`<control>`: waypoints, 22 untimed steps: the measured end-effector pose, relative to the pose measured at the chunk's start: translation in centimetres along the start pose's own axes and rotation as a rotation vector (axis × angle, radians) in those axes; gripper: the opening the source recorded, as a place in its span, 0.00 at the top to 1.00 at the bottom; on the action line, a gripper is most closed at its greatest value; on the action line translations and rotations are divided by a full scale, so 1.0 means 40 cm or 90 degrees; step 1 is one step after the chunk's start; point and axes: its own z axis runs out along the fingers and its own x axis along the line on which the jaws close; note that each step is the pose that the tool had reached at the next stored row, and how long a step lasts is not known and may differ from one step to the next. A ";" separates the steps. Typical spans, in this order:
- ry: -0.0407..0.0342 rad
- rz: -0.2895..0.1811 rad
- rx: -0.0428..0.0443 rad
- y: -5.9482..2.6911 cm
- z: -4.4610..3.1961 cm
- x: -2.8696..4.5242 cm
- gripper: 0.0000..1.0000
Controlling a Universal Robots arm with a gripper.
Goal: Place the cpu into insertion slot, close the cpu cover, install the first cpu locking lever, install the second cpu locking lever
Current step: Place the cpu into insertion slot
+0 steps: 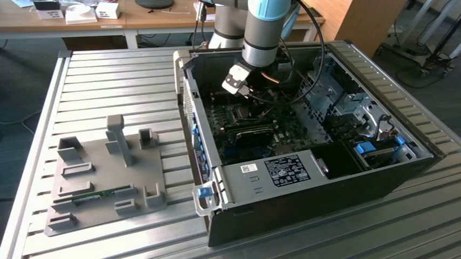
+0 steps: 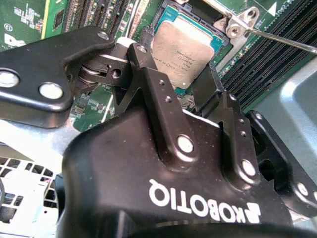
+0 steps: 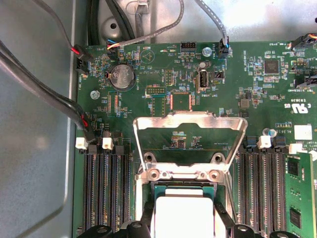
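Gripper (image 2: pixel 176 69) is pinching cpu (image 2: pixel 185 47) by two opposite edges, fingers (image 2: pixel 142 52) standing just cpu-width apart, holding it at the socket (image 2: pixel 168 11). Cover (image 3: pixel 190 120) is standing tilted open just beside it. In the exterior view, arm (image 1: pixel 263 32) is reaching down into the case (image 1: pixel 303 208).

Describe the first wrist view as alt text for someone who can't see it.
A silvery cpu lies on a green motherboard, the gripper close on either side. The hinged cpu cover stands open, its window showing the board behind. Dark memory slots flank them.
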 end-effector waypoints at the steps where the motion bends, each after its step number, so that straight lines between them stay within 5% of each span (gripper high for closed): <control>1: 0.0001 0.000 0.0000 0.000 0.000 0.000 0.46; 22: 0.0045 0.000 -0.0019 -0.002 0.000 0.000 0.46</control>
